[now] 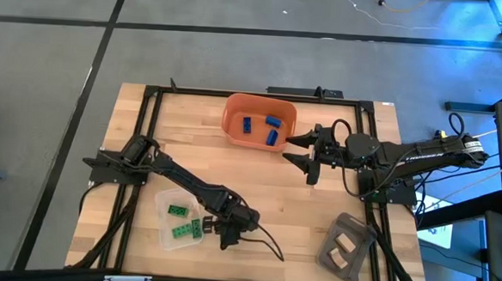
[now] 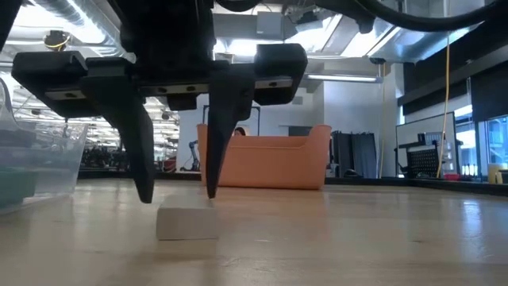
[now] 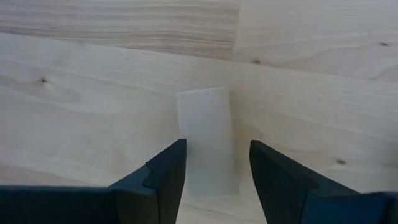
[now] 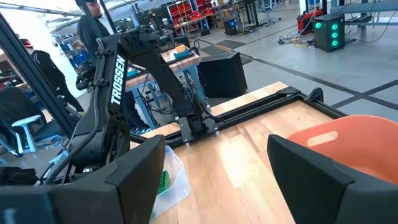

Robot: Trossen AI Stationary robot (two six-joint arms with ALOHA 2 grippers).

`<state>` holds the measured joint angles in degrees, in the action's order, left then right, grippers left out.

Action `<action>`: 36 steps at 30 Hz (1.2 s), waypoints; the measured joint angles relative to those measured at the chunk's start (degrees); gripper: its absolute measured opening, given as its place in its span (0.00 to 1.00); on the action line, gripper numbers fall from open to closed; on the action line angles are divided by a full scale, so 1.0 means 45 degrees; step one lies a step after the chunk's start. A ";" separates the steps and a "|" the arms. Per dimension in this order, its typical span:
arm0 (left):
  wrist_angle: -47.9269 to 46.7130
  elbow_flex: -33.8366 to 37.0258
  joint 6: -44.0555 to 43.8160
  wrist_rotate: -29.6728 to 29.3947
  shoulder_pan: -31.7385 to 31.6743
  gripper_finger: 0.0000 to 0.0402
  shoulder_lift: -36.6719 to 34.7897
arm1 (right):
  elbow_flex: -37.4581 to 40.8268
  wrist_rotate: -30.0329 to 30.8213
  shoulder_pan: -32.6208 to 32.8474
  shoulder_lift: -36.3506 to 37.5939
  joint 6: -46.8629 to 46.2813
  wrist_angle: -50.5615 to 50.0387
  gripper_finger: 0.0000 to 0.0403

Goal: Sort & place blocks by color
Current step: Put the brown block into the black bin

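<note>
The left gripper (image 1: 229, 238) hangs low at about six o'clock on the wooden table (image 1: 257, 180), near the front edge, its jaws parted and pointing down over a pale tan block (image 3: 207, 149) that lies flat on the wood; in the left wrist view the two dark fingers (image 3: 163, 180) straddle the near end of that block without pinching it, and the low view shows the fingertips (image 2: 144, 191) just above the block (image 2: 186, 223), so nothing is grasped. Just beside that gripper, toward eight o'clock, a clear tray (image 1: 163, 206) holds green blocks (image 1: 182, 222), three as far as can be told. Toward four o'clock, at the front right corner, a grey tray (image 1: 350, 225) holds two more tan blocks (image 1: 342, 245). Further back, near three o'clock, the right gripper (image 1: 298, 149) waits with its jaws spread wide and empty, pointing toward the orange bin (image 1: 234, 127) and just beside its rim. That bin sits near twelve o'clock at the far edge of the table, with three blue blocks (image 1: 272, 122) inside it. In the right wrist view a person (image 4: 92, 28) stands in the room beyond the table.
</note>
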<state>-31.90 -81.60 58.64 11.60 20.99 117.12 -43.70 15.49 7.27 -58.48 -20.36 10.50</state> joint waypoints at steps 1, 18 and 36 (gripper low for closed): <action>-0.0004 0.0000 -0.0002 0.0013 0.0000 0.42 0.0000 | 0.0004 0.0000 0.0004 0.0000 0.0004 -0.0009 0.70; 0.0360 -0.0029 -0.1017 0.0024 -0.0165 0.42 0.0631 | 0.0004 0.0019 0.0004 0.0000 -0.0030 -0.0281 0.70; 0.0448 0.0010 -0.0418 0.0548 0.0467 0.42 0.0539 | 0.0004 0.0015 0.0004 0.0000 -0.0030 -0.0407 0.70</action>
<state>-29.89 -81.56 56.76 14.06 23.09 119.55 -43.68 15.55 7.29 -58.48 -20.49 8.67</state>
